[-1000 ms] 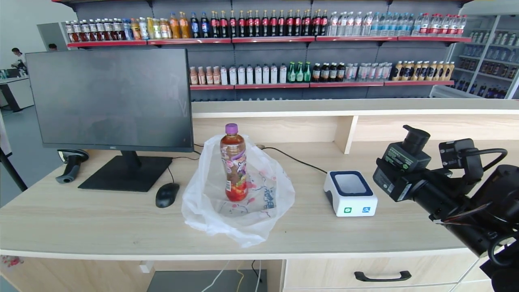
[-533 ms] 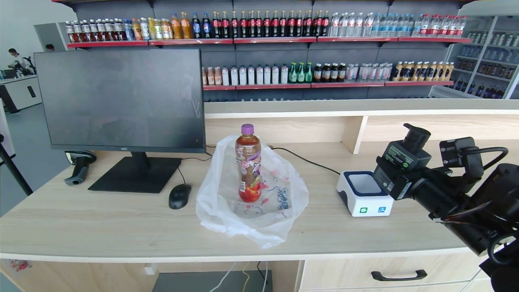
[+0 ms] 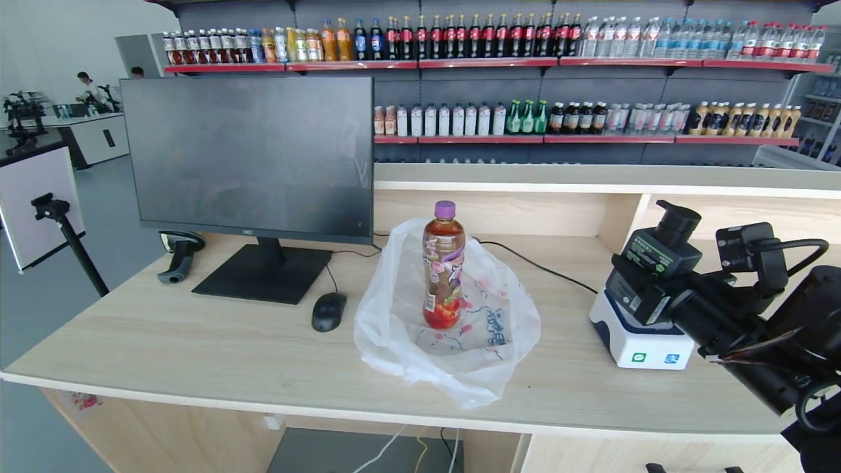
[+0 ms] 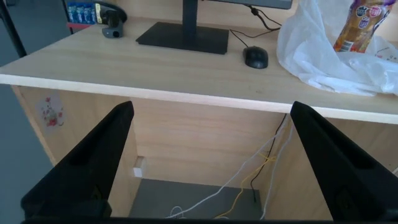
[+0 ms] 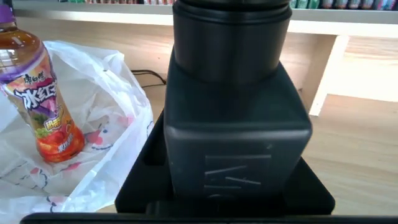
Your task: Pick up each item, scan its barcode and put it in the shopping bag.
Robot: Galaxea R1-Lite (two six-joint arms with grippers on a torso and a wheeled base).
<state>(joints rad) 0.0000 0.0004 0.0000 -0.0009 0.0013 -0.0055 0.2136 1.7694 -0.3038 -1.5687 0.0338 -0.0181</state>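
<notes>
A brown drink bottle (image 3: 443, 269) with a purple cap stands upright inside the open white plastic shopping bag (image 3: 394, 322) in the middle of the counter; the bottle (image 5: 43, 93) and the bag (image 5: 118, 124) lie to one side in the right wrist view. My right gripper (image 3: 650, 289) is shut on a black boxy item (image 3: 647, 259) with a round cap and a green-white label, held just above the white desk scanner (image 3: 647, 351), which it partly hides. My left gripper (image 4: 211, 109) hangs open below the counter's front edge.
A monitor (image 3: 250, 151), a mouse (image 3: 328, 311) and a hand-held scanner in its stand (image 3: 177, 259) occupy the counter's left half. A raised wooden ledge (image 3: 591, 177) runs behind the counter, with drink shelves beyond. A tripod (image 3: 66, 236) stands left of the counter.
The head camera has turned left, so the counter and everything on it sits further right in the picture. The desk scanner now lies partly behind the held black item.
</notes>
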